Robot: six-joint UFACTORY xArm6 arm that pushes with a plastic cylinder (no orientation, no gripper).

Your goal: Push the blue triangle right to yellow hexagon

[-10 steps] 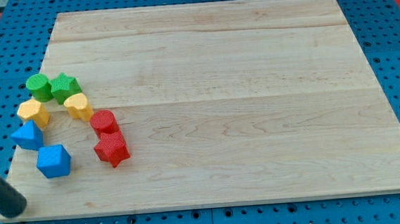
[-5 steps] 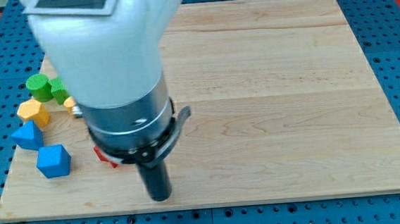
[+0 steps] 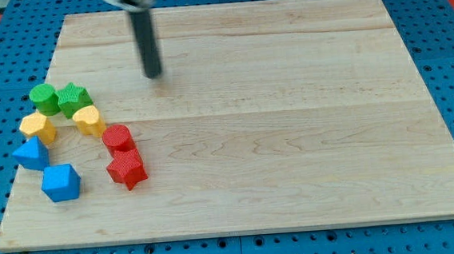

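Note:
The blue triangle (image 3: pixel 31 153) lies at the board's left edge, just below the yellow hexagon (image 3: pixel 36 125) and touching it or nearly so. My tip (image 3: pixel 153 74) is on the upper part of the board, well up and to the right of both blocks, touching none. The rod rises to the view's top edge.
A green cylinder (image 3: pixel 44 98) and a green star (image 3: pixel 73 98) sit above the yellow hexagon. A yellow heart (image 3: pixel 88 119) lies right of it. A red cylinder (image 3: pixel 118 138) and a red star (image 3: pixel 126 168) lie lower right. A blue cube-like block (image 3: pixel 60 183) sits below the triangle.
The arm swept from the view's bottom left, across the lower middle, up to the top of the board. No block has moved.

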